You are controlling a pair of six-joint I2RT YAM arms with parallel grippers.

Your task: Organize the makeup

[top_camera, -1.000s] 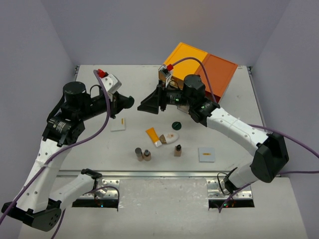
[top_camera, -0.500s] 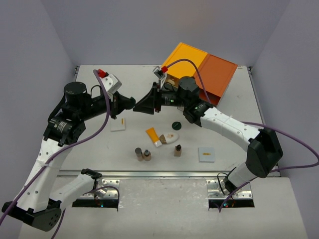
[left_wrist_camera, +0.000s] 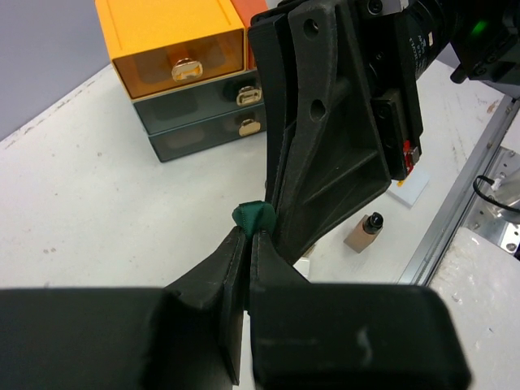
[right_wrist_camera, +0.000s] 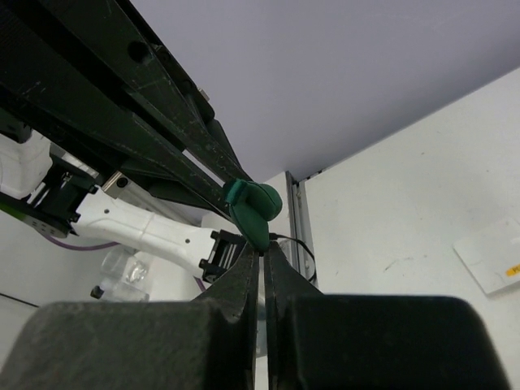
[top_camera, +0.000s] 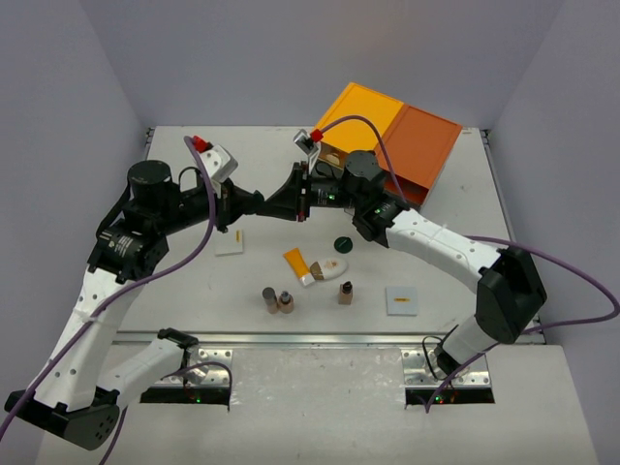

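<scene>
My two grippers meet tip to tip above the table's middle left. A dark green disc [left_wrist_camera: 250,218] [right_wrist_camera: 253,207] hangs between them. My left gripper [top_camera: 258,201] [left_wrist_camera: 246,237] is shut on one edge of it, and my right gripper [top_camera: 276,205] [right_wrist_camera: 262,249] is shut on the opposite edge. On the table lie another green disc [top_camera: 341,244], an orange tube [top_camera: 298,265], a white oval piece [top_camera: 330,266], two flat white squares [top_camera: 230,242] [top_camera: 402,299] and three small brown bottles [top_camera: 270,297] [top_camera: 286,303] [top_camera: 345,292].
The orange-topped drawer chest [top_camera: 392,143] [left_wrist_camera: 179,65] stands at the back right, its drawers facing the arms. The metal rail [top_camera: 310,339] runs along the table's near edge, and grey walls close in both sides and the back.
My right gripper has travelled left to the left gripper's tips and gone from open to shut on the green disc. The left arm shifted slightly right.
</scene>
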